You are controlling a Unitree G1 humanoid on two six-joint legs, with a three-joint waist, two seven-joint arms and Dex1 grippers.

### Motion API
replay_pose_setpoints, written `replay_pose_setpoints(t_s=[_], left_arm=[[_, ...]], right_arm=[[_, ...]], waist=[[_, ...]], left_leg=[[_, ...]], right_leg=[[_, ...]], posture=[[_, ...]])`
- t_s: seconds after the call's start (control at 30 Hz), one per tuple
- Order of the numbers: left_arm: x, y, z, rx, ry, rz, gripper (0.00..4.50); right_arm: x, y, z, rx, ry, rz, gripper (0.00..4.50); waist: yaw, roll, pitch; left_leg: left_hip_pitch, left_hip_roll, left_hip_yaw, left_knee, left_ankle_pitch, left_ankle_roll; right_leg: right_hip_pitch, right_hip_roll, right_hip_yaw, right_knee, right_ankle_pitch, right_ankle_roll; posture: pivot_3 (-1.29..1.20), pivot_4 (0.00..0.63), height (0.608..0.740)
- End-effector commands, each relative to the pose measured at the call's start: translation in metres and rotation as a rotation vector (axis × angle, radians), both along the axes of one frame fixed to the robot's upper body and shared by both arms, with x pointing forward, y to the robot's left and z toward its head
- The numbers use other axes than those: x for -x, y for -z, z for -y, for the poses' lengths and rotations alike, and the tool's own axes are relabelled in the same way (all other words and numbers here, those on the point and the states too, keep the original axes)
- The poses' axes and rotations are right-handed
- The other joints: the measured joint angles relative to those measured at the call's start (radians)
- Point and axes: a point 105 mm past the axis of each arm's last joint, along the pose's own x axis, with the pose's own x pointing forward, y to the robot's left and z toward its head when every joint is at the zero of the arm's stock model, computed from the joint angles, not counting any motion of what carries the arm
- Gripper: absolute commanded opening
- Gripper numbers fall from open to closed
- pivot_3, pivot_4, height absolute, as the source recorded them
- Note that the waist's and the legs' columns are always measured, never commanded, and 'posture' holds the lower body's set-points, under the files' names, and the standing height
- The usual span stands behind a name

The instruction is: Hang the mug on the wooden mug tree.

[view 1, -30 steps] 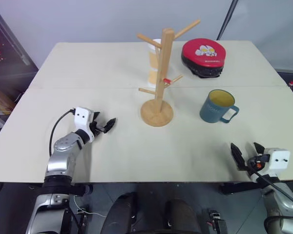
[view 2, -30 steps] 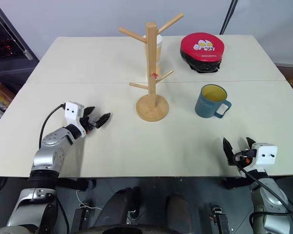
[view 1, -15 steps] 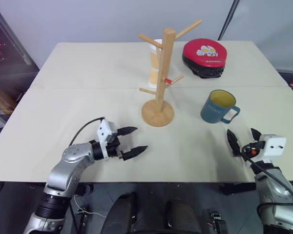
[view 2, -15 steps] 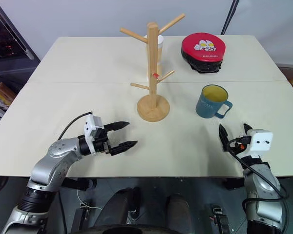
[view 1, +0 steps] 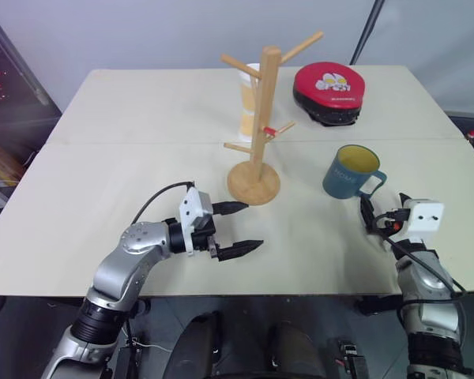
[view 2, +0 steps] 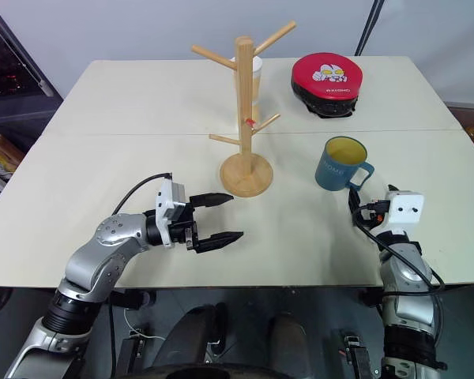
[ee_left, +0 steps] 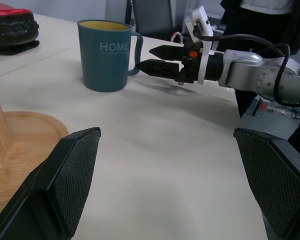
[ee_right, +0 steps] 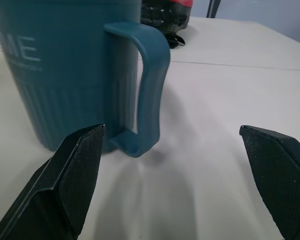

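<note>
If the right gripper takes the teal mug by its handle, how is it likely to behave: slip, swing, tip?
The mug looks rigid and smoothly glazed, so it may slip between narrow fingers. Held by the handle, its body sits off to one side and would probably swing downward. Standing upright on a broad base, it seems unlikely to tip from a light nudge by the open right gripper.

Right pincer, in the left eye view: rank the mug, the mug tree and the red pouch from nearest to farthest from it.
From the right pincer:
1. The mug, just ahead of its open fingers, handle turned toward them.
2. The wooden mug tree, at the table's middle, off toward the robot's left.
3. The red pouch, at the far side of the table beyond the mug.
</note>
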Motion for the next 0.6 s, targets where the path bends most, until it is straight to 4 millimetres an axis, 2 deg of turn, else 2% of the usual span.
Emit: replay_pose_setpoints(t_s=[0.03, 0.43, 0.6], left_arm=[[0.004, -0.012, 0.004, 0.013, 0.019, 0.044, 4.50], [0.004, -0.017, 0.005, 0.020, 0.013, 0.052, 4.50], [0.006, -0.015, 0.005, 0.020, 0.011, 0.054, 4.50]], right_arm=[[-0.005, -0.015, 0.001, 0.028, 0.021, 0.056, 4.44], [-0.014, -0.020, 0.005, 0.072, 0.089, 0.059, 4.44], [-0.021, -0.023, 0.000, 0.078, 0.097, 0.060, 4.44]], waist=[[0.000, 0.000, 0.000], [-0.001, 0.000, 0.000], [-0.003, 0.000, 0.000]], left_leg=[[0.000, 0.000, 0.000, 0.000, 0.000, 0.000], [0.000, 0.000, 0.000, 0.000, 0.000, 0.000], [0.000, 0.000, 0.000, 0.000, 0.000, 0.000]], right_leg=[[0.000, 0.000, 0.000, 0.000, 0.000, 0.000], [0.000, 0.000, 0.000, 0.000, 0.000, 0.000], [0.000, 0.001, 0.000, 0.000, 0.000, 0.000]], posture=[[0.00, 0.150, 0.740], [0.00, 0.150, 0.740], [0.00, 0.150, 0.740]])
